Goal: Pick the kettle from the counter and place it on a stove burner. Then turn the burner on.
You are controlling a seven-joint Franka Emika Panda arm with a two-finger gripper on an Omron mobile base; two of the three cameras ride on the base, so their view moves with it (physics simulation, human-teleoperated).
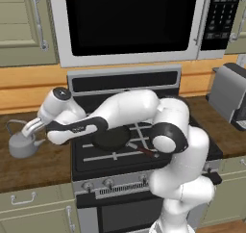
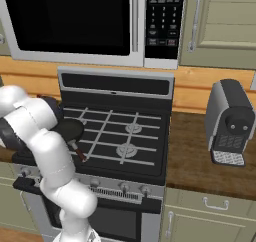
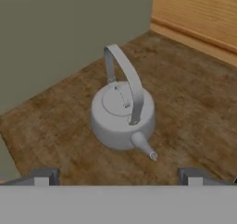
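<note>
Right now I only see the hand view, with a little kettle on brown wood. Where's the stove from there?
Observer: In the left base view the kettle stands on the counter left of the stove, with the gripper just above and beside it, toward the stove.
Operator: Is there already something on the stove?
Observer: Yes, a black frying pan sits on the stove's left half, under the arm.
Operator: Is there a free burner for my kettle?
Observer: The right base view shows a silver stove burner at the front right with nothing on it.
Operator: What's on the other side?
Observer: A grey coffee machine stands on the counter right of the stove.
</note>
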